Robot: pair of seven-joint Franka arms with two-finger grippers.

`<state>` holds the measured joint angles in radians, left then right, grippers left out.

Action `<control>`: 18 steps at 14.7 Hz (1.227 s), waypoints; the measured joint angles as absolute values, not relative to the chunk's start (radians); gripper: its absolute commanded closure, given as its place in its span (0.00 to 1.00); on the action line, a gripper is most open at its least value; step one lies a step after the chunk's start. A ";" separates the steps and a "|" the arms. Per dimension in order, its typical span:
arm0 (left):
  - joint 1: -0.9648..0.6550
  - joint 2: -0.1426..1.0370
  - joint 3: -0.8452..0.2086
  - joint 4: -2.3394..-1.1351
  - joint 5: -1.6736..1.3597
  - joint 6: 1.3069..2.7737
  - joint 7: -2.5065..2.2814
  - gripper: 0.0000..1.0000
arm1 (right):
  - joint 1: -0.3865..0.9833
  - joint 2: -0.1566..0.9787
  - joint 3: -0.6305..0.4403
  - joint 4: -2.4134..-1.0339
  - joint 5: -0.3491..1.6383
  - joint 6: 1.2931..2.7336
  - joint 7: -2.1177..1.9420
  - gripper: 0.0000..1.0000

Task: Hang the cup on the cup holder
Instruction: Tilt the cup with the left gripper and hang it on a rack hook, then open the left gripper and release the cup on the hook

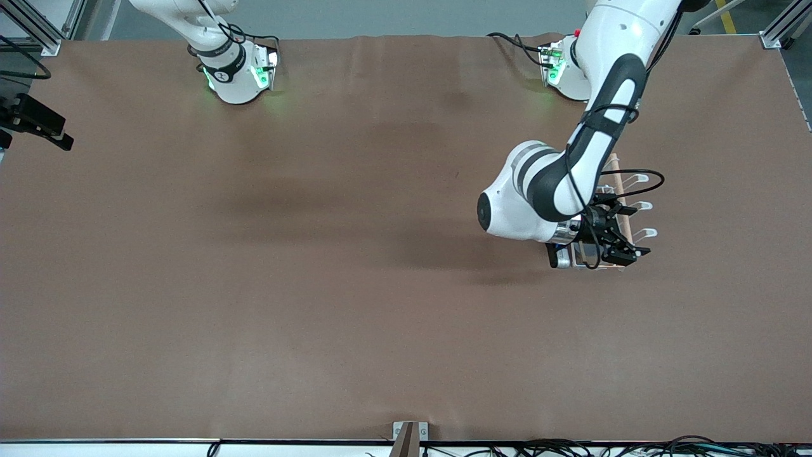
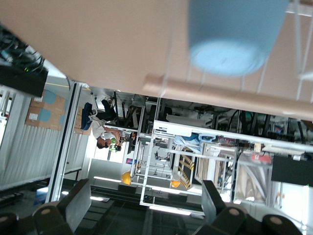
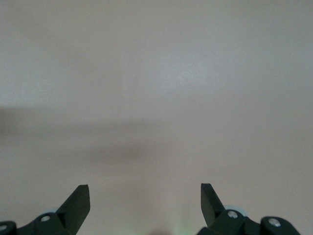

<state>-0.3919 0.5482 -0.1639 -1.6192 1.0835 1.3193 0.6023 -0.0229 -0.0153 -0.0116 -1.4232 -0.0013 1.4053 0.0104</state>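
Cup (image 2: 234, 36) seated inverted on cup holder (image 1: 636, 206) prong, so left gripper (image 2: 146, 205) seen spread, empty. Right gripper (image 3: 145, 203) parked spread over bench (image 1: 317, 254).

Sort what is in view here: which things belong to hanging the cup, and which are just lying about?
Part of the job:
- cup, light blue, apart from the open fingers
- cup holder, white wire with a wooden rod, toward the left arm's end of the table
- left gripper, open, over the cup holder

Just there:
- right gripper, open, waiting
- brown table
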 measured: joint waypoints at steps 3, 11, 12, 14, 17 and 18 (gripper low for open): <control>-0.366 0.506 -0.163 -1.505 0.982 1.312 0.594 0.00 | -0.026 -0.015 -0.014 -1.424 -0.001 1.405 0.011 0.00; -0.357 0.467 -0.189 -1.259 0.662 1.319 0.352 0.00 | -0.027 -0.015 -0.016 -1.425 0.000 1.405 0.011 0.00; -0.354 0.459 -0.188 -1.247 0.608 1.329 0.290 0.00 | -0.027 -0.015 -0.016 -1.425 0.000 1.406 0.011 0.00; -0.347 0.436 -0.184 -1.234 0.527 1.344 0.183 0.00 | -0.027 -0.015 -0.016 -1.425 0.000 1.406 0.011 0.00; -0.318 0.400 -0.181 -1.229 0.428 1.379 0.049 0.00 | -0.028 -0.015 -0.016 -1.425 0.000 1.406 0.011 0.00; -0.306 0.386 -0.179 -1.229 0.386 1.391 0.022 0.00 | -0.028 -0.015 -0.016 -1.425 0.000 1.406 0.011 0.00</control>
